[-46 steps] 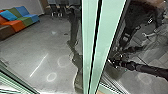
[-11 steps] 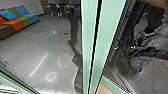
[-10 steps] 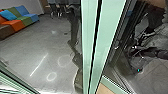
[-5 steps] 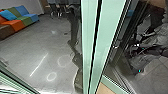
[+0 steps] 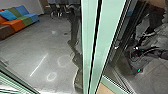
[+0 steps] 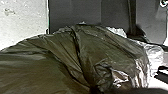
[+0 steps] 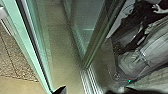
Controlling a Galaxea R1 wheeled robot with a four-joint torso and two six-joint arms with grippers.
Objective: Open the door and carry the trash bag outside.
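Grey floor, bulging olive trash bag

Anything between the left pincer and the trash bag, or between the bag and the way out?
Nothing visible covers the trash bag, close up in the left wrist view. The green door frame rises ahead of the robot and may be in the way; I can't tell which side leads outside.
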